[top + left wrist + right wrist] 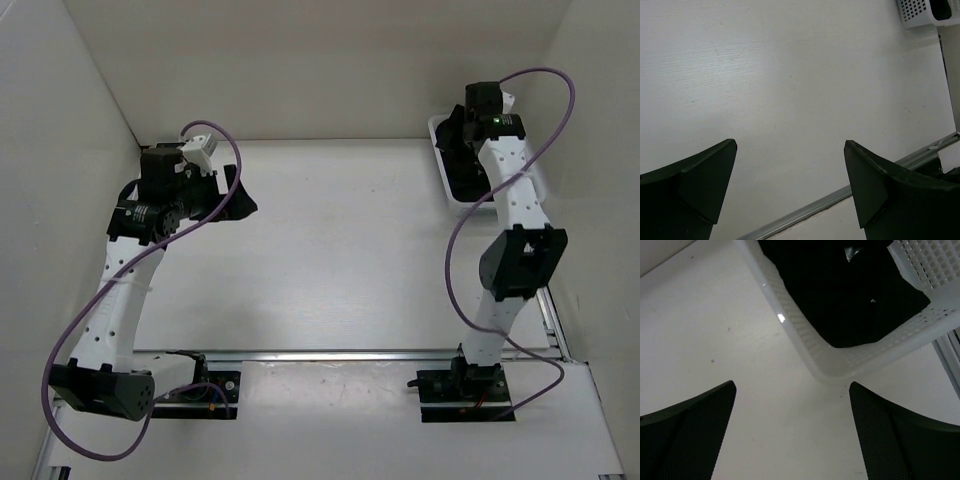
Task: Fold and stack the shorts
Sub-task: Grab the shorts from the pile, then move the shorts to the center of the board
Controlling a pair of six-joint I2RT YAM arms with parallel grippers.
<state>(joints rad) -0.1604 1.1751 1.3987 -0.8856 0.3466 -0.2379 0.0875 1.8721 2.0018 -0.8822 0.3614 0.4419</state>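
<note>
1. The shorts (850,295) lie bunched inside the white mesh basket (840,362), which sits at the far right of the surface (790,75).
2. The right fingers (690,435) are spread wide and hold nothing, hovering just outside the basket's near corner (not over the cloth).
3. The left fingers (690,185) are likewise spread and empty, well apart from the basket.
4. To lift cleanly, the right arm should probably clear the rim, descend onto a raised fold, and pinch fabric only, never mesh.
</note>
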